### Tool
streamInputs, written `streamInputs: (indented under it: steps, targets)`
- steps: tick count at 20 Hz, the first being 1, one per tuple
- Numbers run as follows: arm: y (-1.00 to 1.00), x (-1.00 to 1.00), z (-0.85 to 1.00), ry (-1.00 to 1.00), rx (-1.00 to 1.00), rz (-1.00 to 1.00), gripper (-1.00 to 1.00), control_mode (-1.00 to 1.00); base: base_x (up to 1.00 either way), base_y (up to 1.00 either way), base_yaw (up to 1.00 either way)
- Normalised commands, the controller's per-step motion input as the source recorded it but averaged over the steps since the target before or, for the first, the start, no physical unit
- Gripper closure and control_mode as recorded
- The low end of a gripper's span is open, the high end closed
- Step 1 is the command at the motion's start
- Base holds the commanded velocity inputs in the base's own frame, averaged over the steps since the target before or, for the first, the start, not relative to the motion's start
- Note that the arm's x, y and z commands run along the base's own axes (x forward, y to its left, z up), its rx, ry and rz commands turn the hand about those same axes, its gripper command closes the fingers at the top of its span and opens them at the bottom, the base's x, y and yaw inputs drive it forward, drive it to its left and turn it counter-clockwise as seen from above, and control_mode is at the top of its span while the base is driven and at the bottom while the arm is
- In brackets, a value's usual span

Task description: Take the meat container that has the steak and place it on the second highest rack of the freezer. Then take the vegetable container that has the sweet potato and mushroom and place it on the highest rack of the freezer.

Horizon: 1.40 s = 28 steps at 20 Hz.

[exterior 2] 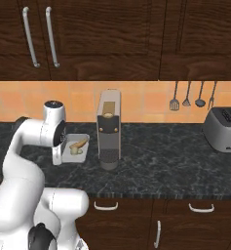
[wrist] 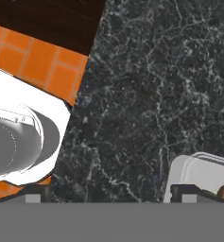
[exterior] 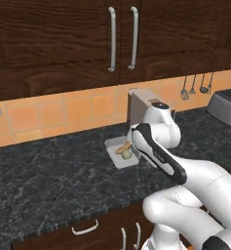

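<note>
- Gripper (wrist: pixel 111 193) fingers spread apart, gripping nothing, we see.
- Vegetable container (exterior: pixel 118 149) on counter (exterior: pixel 48 171): sweet potato (exterior: pixel 123 148), mushroom (exterior: pixel 126 155) at five o'clock.

coffee machine (exterior 2: pixel 108 128), toaster (exterior 2: pixel 223 128), hanging utensils (exterior 2: pixel 187 95), dark counter (exterior 2: pixel 175 161)

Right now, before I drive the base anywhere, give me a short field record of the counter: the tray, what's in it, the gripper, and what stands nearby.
tray: pale shallow container flat on the dark counter
contents: sweet potato and mushroom, touching
steak: none in this tray
gripper: open, holding nothing, beside and above the tray
right of tray: coffee machine, apart from it
far right: toaster
wall: hanging utensils on orange tiles
</note>
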Motion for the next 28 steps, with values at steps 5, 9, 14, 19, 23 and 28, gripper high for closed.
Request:
streamInputs:
  steps: [5,9,14,19,23,28]
  targets:
    - [0.28,0.33,-0.34,0.0,0.0,-0.05,-1.0,-1.0,0.0,0.0,0.0]
    - [0.19,0.37,-0.41,0.0,0.0,-0.03,-1.0,-1.0,0.0,0.0,0.0]
    - [0.0,0.33,-0.37,0.0,0.0,0.0,-1.0,-1.0,0.0,0.0,0.0]
    - [0.0,0.47,-0.23,0.0,0.0,0.0,-1.0,-1.0,0.0,0.0,0.0]
    - [0.03,0.51,-0.16,0.0,0.0,0.0,-1.0,-1.0,0.0,0.0,0.0]
    - [0.25,0.27,-0.33,0.0,-0.01,0.0,-1.0,-1.0,0.0,0.0,0.0]
